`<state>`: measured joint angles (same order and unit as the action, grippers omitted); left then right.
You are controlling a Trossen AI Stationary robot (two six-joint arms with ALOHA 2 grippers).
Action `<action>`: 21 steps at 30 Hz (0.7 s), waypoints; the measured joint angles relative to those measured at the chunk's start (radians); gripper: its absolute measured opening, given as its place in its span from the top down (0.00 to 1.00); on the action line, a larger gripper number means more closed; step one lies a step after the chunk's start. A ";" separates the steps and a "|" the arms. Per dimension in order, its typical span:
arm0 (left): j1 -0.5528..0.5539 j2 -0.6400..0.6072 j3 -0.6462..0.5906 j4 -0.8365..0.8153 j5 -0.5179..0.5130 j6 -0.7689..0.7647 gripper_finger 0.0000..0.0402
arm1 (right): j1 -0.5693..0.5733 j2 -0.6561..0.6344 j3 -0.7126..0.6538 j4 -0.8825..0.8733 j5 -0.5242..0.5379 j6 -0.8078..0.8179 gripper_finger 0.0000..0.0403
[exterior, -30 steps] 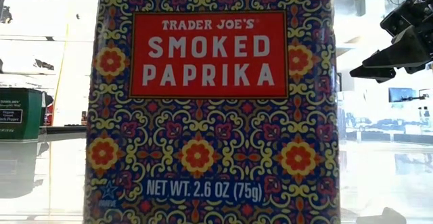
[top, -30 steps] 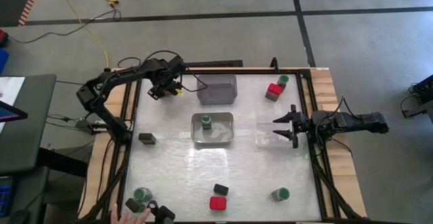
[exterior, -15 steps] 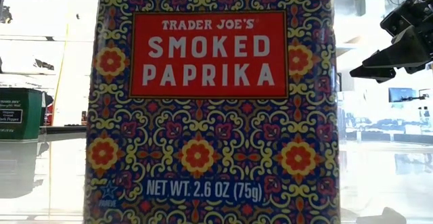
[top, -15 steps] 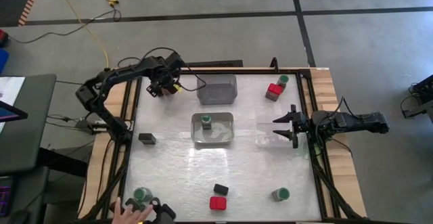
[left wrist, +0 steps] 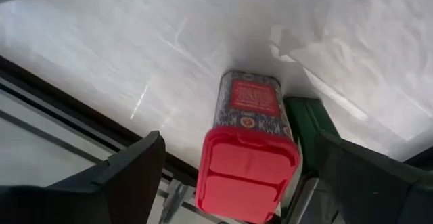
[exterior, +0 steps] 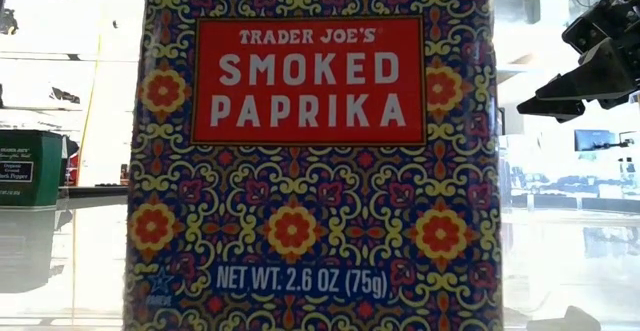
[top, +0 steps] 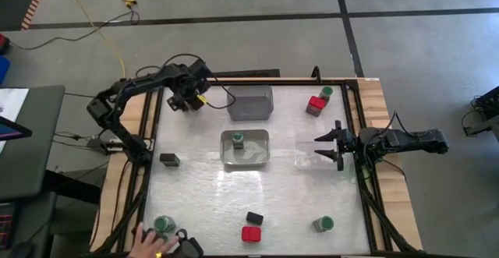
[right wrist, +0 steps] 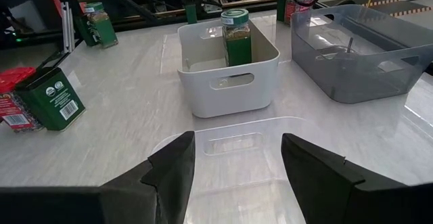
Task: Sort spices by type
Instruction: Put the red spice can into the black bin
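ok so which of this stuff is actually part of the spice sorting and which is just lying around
Part of the job:
- red-topped square tins
- round green-lidded jars
- dark rectangular tins
- probably as destinations: white bin, grey translucent bin, clear bin

Just lying about:
- yellow cable on the floor
- person's hand at the table's edge

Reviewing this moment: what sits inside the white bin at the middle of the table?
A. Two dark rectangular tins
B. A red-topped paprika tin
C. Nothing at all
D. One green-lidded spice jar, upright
D: the right wrist view shows a single green-lidded jar standing upright inside the white bin, and the high view shows the same jar alone in that bin, with no other container in it.
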<state>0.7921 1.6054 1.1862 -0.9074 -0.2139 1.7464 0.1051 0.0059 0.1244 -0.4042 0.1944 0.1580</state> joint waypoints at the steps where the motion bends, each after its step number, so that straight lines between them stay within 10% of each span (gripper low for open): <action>1: 0.005 0.000 0.000 0.000 0.001 0.006 0.13 | 0.000 0.000 0.000 0.000 0.000 0.000 0.38; 21: 0.021 0.055 -0.001 0.014 0.020 -0.012 0.17 | 0.000 0.000 0.000 0.000 0.000 0.000 0.38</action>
<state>0.8134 1.6607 1.1851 -0.8931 -0.1943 1.7347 0.1050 0.0059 0.1246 -0.4042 0.1946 0.1579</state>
